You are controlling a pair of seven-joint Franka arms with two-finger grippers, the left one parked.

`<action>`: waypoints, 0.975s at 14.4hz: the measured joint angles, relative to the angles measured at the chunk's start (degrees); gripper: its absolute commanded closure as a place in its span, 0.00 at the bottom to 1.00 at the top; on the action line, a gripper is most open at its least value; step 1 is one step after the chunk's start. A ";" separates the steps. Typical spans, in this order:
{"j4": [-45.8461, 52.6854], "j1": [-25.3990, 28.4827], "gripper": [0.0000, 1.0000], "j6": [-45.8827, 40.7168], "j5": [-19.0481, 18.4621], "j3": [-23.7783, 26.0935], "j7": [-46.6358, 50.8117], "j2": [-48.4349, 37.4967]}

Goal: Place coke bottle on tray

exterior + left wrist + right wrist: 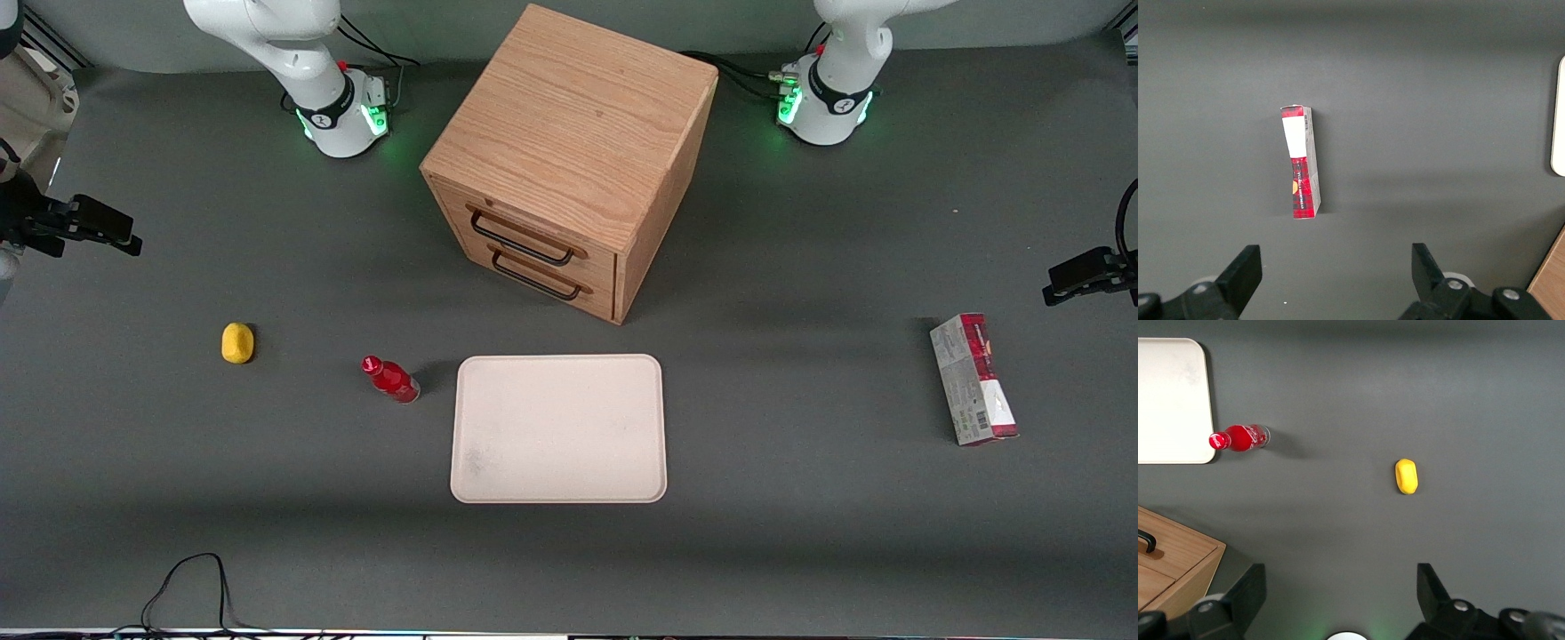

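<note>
The coke bottle (389,379) (1239,438) is small and bright red with a round red cap. It seems to stand upright on the dark table, just off the tray's short edge toward the working arm's end. The cream-beige tray (558,428) (1171,400) lies flat with nothing on it, nearer to the front camera than the drawer box. My gripper (116,236) (1340,587) hangs high above the table at the working arm's end, well away from the bottle. It is open, with only bare table between its fingers (1248,590).
A wooden two-drawer box (569,160) (1171,567) stands mid-table, both drawers shut. A yellow lemon-like lump (237,343) (1407,476) lies farther toward the working arm's end than the bottle. A red and white carton (973,380) (1301,163) lies toward the parked arm's end.
</note>
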 measured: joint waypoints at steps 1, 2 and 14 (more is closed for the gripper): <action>-0.02 0.65 0.00 0.00 0.00 0.08 0.00 0.03; -0.02 1.44 0.00 0.05 0.00 0.14 0.00 0.09; 3.30 19.69 0.00 5.62 0.02 0.60 18.96 8.77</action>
